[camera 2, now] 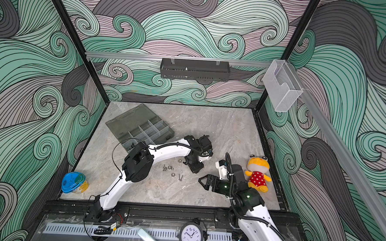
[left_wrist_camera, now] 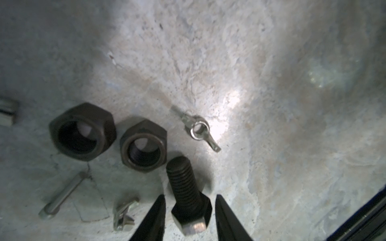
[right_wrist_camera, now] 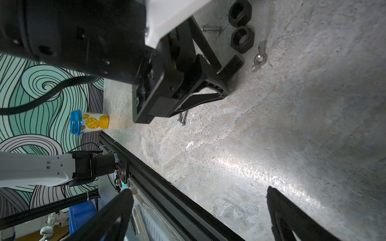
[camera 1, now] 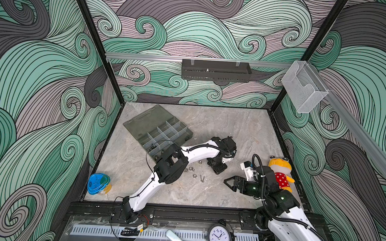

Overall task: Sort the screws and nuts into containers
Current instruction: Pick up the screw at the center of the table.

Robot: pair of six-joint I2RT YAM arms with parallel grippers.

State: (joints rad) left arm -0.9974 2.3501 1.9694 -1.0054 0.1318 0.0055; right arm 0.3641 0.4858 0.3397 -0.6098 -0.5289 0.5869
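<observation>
The left gripper [left_wrist_camera: 190, 197] narrowly straddles the stubby black hex-head steel bolt [left_wrist_camera: 182, 183], slim gaps showing; the right gripper [camera 1: 229, 184] gapes wide.

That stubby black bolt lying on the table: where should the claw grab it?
Probably across the hex head of the black bolt, coming down from above. It lies flat on its side, the head offers flat opposite faces, and the open left claw straddles it there.
</observation>
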